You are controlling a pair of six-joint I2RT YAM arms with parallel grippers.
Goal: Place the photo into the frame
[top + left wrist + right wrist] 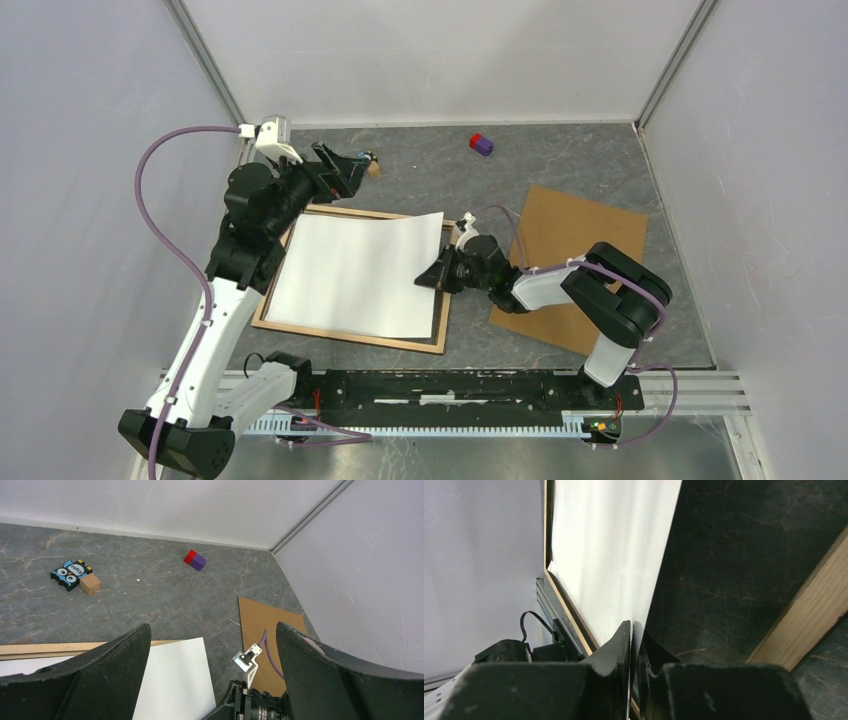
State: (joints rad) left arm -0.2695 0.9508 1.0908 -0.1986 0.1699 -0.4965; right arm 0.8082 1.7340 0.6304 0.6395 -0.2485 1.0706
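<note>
Right wrist: photo (pixel 614 555) edge inside right pincer (pixel 632 630).

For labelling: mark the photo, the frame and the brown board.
photo (pixel 350 275), top view, middle of white side.
frame (pixel 340 337), top view, near wooden rail.
brown board (pixel 580 240), top view, bare far part.

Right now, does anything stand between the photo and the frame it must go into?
Nothing visible does. The photo lies white side up over the frame, its right edge between the fingers of the right gripper.
</note>
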